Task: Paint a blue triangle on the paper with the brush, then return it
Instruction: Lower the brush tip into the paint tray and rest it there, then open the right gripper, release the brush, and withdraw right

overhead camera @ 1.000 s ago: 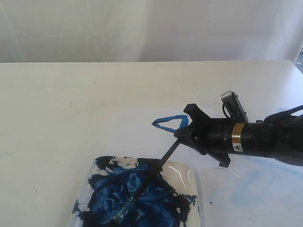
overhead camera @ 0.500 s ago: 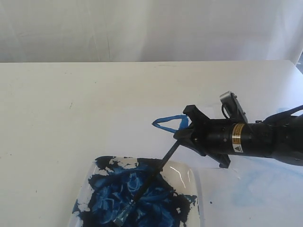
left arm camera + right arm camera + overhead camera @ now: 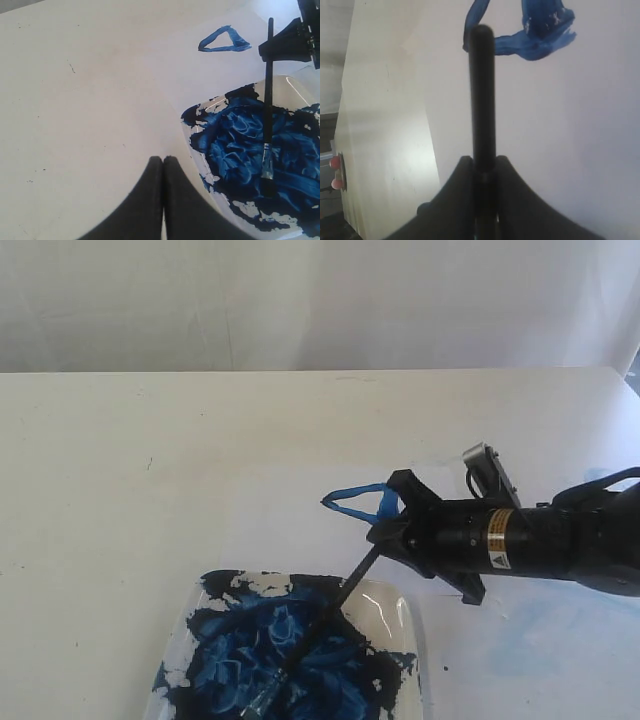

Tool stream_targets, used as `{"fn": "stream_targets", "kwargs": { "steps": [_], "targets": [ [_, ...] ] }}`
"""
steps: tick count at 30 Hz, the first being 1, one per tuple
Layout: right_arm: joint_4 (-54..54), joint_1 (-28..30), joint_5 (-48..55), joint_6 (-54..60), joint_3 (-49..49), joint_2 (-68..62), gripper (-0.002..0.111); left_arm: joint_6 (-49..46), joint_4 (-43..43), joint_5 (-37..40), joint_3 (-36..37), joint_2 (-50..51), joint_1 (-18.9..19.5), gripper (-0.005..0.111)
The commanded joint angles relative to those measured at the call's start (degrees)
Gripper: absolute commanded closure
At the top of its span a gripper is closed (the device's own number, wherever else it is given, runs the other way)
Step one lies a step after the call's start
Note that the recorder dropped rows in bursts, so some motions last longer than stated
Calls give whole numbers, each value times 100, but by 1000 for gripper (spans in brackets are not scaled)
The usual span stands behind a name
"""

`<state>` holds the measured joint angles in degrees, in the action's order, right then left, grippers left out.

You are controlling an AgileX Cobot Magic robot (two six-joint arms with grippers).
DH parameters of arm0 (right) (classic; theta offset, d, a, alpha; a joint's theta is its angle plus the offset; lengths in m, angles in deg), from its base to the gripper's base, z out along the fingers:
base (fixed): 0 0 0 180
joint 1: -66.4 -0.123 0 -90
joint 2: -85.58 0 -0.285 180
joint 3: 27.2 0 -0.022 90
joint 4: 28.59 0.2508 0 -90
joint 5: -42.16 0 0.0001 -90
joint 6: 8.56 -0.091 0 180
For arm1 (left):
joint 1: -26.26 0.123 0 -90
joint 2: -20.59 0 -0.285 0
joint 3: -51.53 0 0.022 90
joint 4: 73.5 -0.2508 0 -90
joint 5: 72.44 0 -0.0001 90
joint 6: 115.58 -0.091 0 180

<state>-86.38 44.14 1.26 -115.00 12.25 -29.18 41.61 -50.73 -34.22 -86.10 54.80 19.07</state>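
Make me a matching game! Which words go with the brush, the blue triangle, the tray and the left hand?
Things:
1. brush
2. blue triangle
3. tray
4. left hand

Words:
A. shut, holding nothing
B. painted on the paper
C. held by the right hand
D. smeared with dark blue paint

Pairs: 1-C, 2-B, 3-D, 4-A

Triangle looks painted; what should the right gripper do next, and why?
Probably open and release the brush: the blue triangle is complete on the paper, and the bristle end lies in the paint tray while the right gripper clamps the handle.
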Motion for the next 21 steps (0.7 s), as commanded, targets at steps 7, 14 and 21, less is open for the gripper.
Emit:
{"fn": "stream_targets", "kwargs": {
  "steps": [7,14,21],
  "targets": [
    [-84,30,-198,79,-47,-46,63,36,72,46,20,-35,23,107],
    [-1007,458,-503,-43,-47,434,57,36,72,59,20,-35,23,107],
    [-2355,1170,-1582,-630,-36,1468,57,36,72,59,20,-35,23,107]
  ]
}}
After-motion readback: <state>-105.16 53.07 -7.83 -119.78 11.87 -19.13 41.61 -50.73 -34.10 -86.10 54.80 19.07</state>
